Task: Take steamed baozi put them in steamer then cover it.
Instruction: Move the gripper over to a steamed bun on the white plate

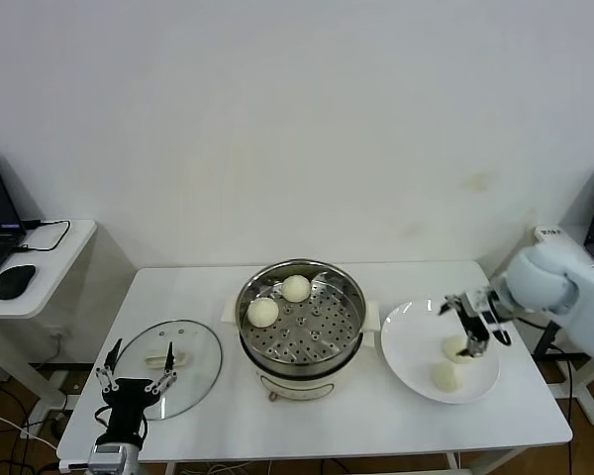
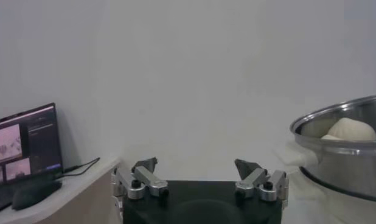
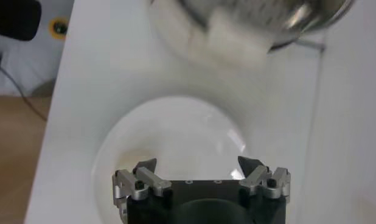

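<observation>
Bright even light, soft shadows, steamer [image 3: 249,24] blurred in right wrist view

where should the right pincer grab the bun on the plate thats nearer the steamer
Across its round middle, coming straight down from above. That baozi sits low on the plate, domed and smooth with no edge to hook, and the open right pincer already hangs over it.

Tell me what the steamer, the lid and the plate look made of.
Steamer: shiny stainless steel by its mirror-like rim, with a white, probably plastic, base.
Lid: clear glass, likely; the table shows through it.
Plate: smooth glossy white, ceramic or plastic; cannot tell which.
</observation>
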`<state>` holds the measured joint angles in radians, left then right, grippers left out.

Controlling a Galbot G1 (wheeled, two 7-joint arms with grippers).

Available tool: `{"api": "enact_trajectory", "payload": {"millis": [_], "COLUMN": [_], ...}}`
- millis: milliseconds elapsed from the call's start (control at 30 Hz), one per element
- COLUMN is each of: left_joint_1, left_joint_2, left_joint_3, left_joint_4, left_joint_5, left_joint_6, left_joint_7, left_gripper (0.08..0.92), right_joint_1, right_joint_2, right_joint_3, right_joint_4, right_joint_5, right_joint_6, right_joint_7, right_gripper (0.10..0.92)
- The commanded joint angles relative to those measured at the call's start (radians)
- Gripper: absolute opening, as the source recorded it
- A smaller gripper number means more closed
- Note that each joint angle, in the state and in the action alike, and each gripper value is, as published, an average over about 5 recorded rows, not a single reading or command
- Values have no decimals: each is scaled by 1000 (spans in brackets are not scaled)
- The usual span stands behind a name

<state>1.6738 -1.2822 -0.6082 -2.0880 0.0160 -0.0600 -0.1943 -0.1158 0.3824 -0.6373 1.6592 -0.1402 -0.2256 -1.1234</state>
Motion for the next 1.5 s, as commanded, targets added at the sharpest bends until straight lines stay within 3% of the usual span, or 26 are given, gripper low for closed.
{"api": "enact_trajectory", "payload": {"millis": [33, 933, 1500], "left_joint_1": [6, 2, 4], "left_joint_2": [-1, -4, -9], "left_joint_3": [0, -12, -12], "left_joint_4": [-1, 16, 12], "left_joint_5": [5, 8, 9], "left_joint_6": [-1, -4, -5], "left_joint_7": [0, -1, -3], "left_gripper": [823, 823, 823], "right_joint_1": [-349, -270, -213], "right_joint_2": [-36, 153, 165], "right_joint_3": [238, 141, 101], "right_joint_4": [-21, -204, -203], "right_joint_5": [-104, -125, -85], "right_joint_6": [46, 14, -13], "right_joint_7": [0, 62, 29], "right_gripper": [823, 822, 608]}}
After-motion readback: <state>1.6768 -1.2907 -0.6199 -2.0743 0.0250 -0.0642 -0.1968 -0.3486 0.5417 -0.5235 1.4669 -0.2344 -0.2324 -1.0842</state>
